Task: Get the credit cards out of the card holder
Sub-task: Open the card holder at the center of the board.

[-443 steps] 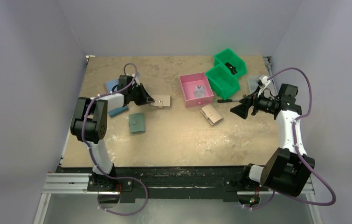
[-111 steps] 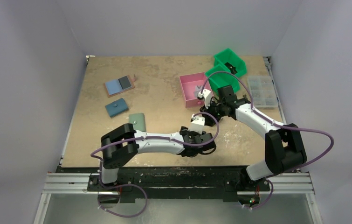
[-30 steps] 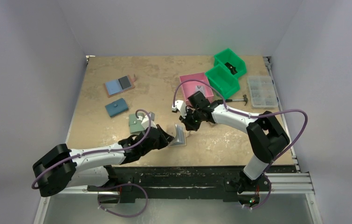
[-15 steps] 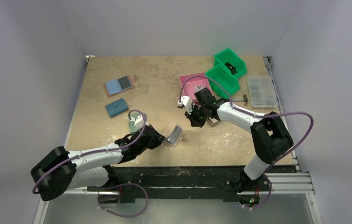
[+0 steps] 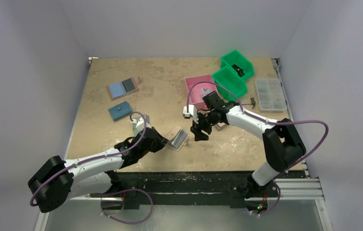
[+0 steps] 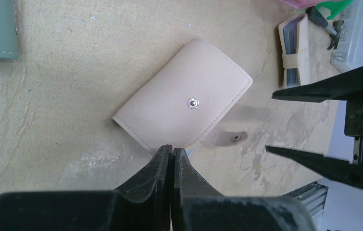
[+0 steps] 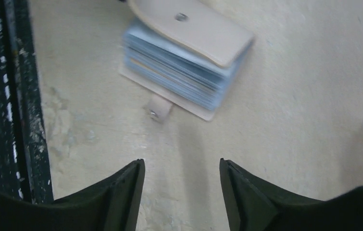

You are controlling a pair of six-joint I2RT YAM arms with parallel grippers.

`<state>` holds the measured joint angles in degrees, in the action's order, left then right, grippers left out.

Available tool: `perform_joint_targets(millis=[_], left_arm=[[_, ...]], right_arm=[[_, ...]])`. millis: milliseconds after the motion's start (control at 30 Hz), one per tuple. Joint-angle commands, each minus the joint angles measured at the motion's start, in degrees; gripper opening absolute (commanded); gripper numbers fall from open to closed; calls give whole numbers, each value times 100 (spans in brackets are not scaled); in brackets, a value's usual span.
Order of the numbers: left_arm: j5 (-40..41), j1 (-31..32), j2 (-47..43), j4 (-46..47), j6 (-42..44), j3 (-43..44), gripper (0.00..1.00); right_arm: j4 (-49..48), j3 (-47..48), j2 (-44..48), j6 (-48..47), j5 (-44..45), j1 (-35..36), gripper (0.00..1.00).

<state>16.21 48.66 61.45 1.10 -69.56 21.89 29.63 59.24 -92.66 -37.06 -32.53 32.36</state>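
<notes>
The beige card holder (image 5: 178, 139) lies near the table's front, snap stud up (image 6: 184, 98). My left gripper (image 6: 172, 150) is shut, pinching the near edge of its top flap. That flap (image 7: 194, 29) is lifted off a stack of pale blue sleeves (image 7: 169, 72), and the snap tab (image 7: 159, 109) rests on the table. The credit cards are hidden in those sleeves. My right gripper (image 7: 181, 164) hovers open just right of the holder (image 5: 199, 132), nothing between its fingers.
A tan folded wallet (image 6: 294, 50) lies beyond the holder. At the back right stand a pink box (image 5: 196, 94), two green bins (image 5: 230, 82), a hammer (image 5: 246, 102) and a clear parts case (image 5: 271, 94). A blue-and-black holder (image 5: 123, 88) and blue wallet (image 5: 120, 111) lie left. The black front rail (image 7: 11, 96) is close.
My right gripper has gone from shut to open and dropped a little toward the holder. The left gripper has drawn the holder slightly left, still shut.
</notes>
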Motion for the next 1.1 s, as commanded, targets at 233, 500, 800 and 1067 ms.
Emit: perform_joint_targets(millis=[233, 500, 800, 1067], left_arm=[[-422, -46, 16, 46, 276, 280, 0], [-572, -50, 20, 199, 285, 231, 0], [-562, -50, -56, 216, 266, 211, 0], [-495, -56, -70, 148, 318, 230, 0]], right_arm=[[780, 123, 392, -4132, -955, 420, 83], [796, 340, -146, -3933, -645, 789, 69], [729, 366, -419, -3699, -246, 981, 45], [618, 239, -377, -3679, 250, 983, 2]])
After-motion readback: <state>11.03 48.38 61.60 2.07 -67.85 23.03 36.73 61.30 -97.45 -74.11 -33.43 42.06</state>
